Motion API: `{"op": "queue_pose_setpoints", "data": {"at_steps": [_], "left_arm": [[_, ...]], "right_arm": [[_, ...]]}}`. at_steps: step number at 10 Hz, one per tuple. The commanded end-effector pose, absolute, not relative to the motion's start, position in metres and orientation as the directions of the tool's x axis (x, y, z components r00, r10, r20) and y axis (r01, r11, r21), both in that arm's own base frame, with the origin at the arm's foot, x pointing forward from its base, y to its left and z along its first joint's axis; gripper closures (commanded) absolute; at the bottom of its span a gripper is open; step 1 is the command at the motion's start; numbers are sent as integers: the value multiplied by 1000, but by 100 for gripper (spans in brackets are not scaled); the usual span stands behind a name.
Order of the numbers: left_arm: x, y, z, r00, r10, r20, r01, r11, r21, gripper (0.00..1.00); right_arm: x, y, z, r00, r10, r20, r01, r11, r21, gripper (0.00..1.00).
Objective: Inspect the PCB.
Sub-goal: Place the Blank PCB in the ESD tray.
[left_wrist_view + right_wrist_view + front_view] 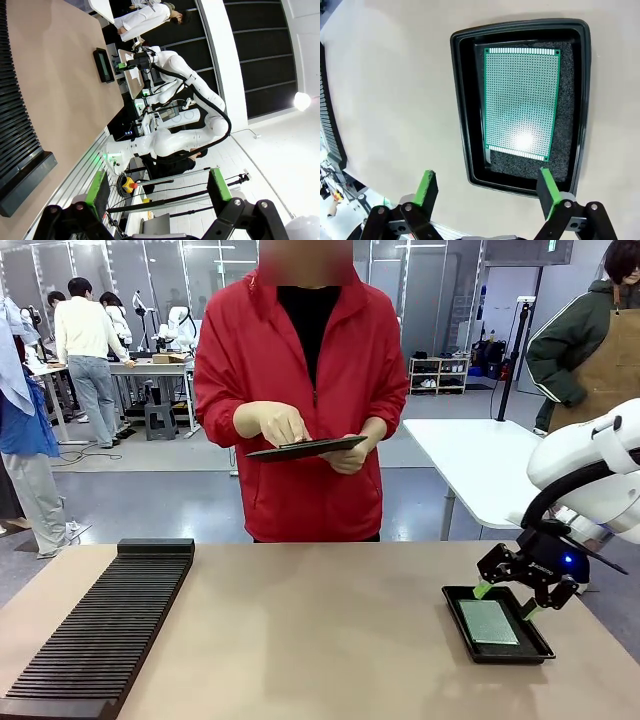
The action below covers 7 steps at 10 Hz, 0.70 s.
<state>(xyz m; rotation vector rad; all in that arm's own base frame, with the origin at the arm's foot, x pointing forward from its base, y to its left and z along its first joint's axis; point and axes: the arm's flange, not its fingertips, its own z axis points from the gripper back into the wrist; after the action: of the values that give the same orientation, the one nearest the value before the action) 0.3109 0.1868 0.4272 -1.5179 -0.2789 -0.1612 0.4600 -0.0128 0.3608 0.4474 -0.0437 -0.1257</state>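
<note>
Here: one PCB [522, 100] flat in one black tray [462, 100]; both grippers' jaws wide, empty.

The PCB [487, 621] lies flat in a shallow black tray [458, 602] near the table's [320, 640] right edge. The right gripper [506, 602] hangs just above the tray, its green-padded fingers spread apart with nothing between them. A long black ribbed rack [105, 630] runs along the table's left edge. At the far edge a person in a red jacket [300, 390] holds a dark tablet [306, 448] in one hand [350, 455] and touches it with the other hand [280, 425].
</note>
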Motion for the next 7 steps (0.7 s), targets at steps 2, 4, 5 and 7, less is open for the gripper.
{"op": "queue_pose_setpoints", "data": {"at_steps": [2, 4, 5, 7], "left_arm": [[310, 186, 430, 958, 66, 279, 275, 54, -960, 0], [310, 186, 430, 958, 66, 279, 275, 54, -960, 0], [310, 186, 430, 958, 66, 279, 275, 54, -960, 0], [310, 186, 430, 958, 66, 279, 275, 54, -960, 0]], "right_arm": [[461, -14, 361, 991, -132, 16, 112, 893, 436, 0], [461, -14, 361, 991, -132, 16, 112, 893, 436, 0], [461, -14, 361, 991, -132, 16, 112, 893, 436, 0], [461, -14, 361, 991, -132, 16, 112, 893, 436, 0]]}}
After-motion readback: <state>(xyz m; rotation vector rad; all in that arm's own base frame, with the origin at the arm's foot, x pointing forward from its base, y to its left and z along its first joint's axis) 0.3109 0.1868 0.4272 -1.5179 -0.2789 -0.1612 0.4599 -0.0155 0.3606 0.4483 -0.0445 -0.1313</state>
